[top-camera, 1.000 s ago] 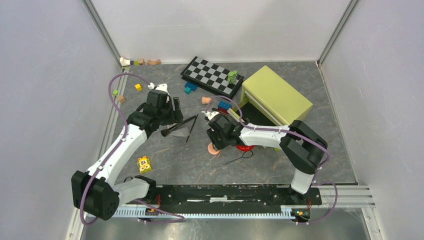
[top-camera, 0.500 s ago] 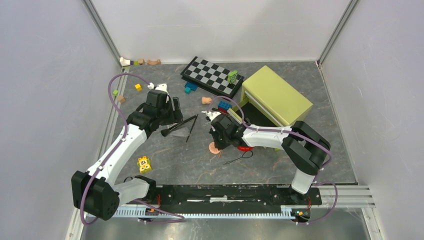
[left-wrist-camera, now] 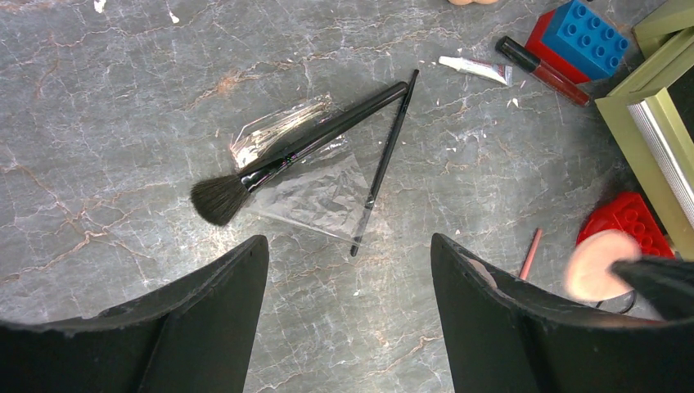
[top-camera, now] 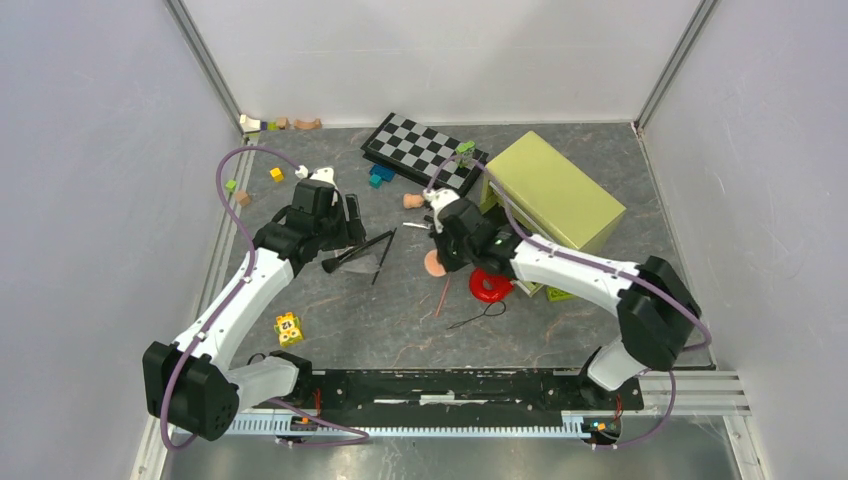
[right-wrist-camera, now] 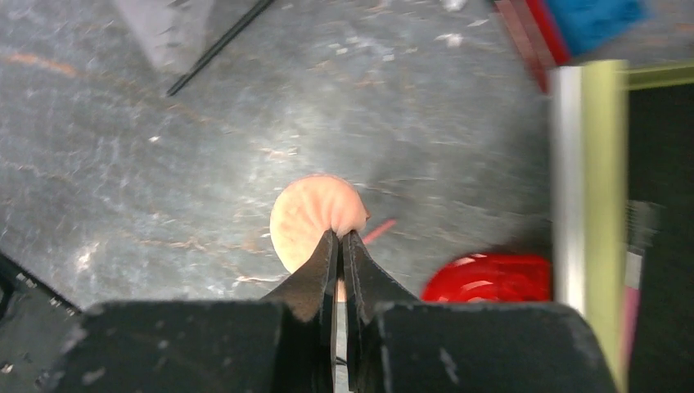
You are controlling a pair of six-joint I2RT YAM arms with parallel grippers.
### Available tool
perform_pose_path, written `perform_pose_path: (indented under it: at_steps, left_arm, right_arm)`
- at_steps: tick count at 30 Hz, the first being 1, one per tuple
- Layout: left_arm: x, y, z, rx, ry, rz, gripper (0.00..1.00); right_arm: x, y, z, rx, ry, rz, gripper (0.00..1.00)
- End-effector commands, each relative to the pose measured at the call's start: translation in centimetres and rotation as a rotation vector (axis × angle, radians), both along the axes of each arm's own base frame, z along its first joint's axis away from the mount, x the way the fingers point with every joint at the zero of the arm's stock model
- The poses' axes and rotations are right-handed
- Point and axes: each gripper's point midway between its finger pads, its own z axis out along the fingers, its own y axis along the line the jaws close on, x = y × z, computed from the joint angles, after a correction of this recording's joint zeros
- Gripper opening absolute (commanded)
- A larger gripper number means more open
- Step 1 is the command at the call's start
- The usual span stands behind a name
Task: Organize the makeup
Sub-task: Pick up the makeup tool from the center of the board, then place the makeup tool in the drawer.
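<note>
Nearest the arm bases, a thin pink pencil [top-camera: 442, 298] lay on the bench [top-camera: 380, 330]. Its long axis ran roughly near-to-far, and it sat just beside the red horseshoe piece [top-camera: 490, 287]. Just beyond it, the right pincer [right-wrist-camera: 340, 237] was pinched tight on the rim of the round peach puff [right-wrist-camera: 315, 213]. The puff's broad face was turned up toward the wrist camera, and whether it hung clear of the bench could not be told.

To the left, two black-handled brushes lay in a V over a scrap of clear wrap [left-wrist-camera: 315, 192]. The large brush [left-wrist-camera: 307, 143] had its bristles pointing near-left and its handle end far-right. The thin brush [left-wrist-camera: 385, 160] lay steeper, and the two far ends almost touched. The left pincer [left-wrist-camera: 349, 241] hung close by them, jaws wide and holding nothing.

Farther on, a dark-red gloss tube [left-wrist-camera: 544, 72] lay aslant beside a blue brick [left-wrist-camera: 585, 37], near the green box [top-camera: 555, 190].
</note>
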Motion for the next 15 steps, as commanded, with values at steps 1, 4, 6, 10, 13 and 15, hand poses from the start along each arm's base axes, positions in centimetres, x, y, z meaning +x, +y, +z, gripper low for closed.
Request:
perform_pose_path:
  at_steps: [1, 4, 6, 10, 13, 15]
  left_arm:
    - [0.3, 0.1, 0.9, 0.003, -0.046, -0.025, 0.79]
    - [0.4, 0.1, 0.9, 0.002, -0.047, -0.023, 0.79]
    - [0.4, 0.1, 1.0, 0.002, -0.047, -0.024, 0.79]
    - [0.4, 0.1, 0.9, 0.001, -0.045, -0.024, 0.79]
    - [0.4, 0.0, 0.9, 0.0, -0.045, -0.026, 0.79]
    - [0.4, 0.1, 0.9, 0.0, -0.044, -0.026, 0.79]
  right_arm:
    - [3.3, -5.1, 3.8, -0.028, -0.098, -0.131, 0.05]
    - [4.7, -8.9, 4.7, -0.056, -0.13, -0.227, 0.05]
    - [5.4, -11.5, 4.8, -0.108, -0.154, -0.296, 0.05]
    - [6.5, -16.1, 4.7, -0.261, -0.201, -0.411, 0.05]
    - [7.0, -17.8, 4.3, -0.342, -0.211, -0.436, 0.05]
    - [7.1, -18.0, 3.8, -0.365, -0.209, -0.429, 0.05]
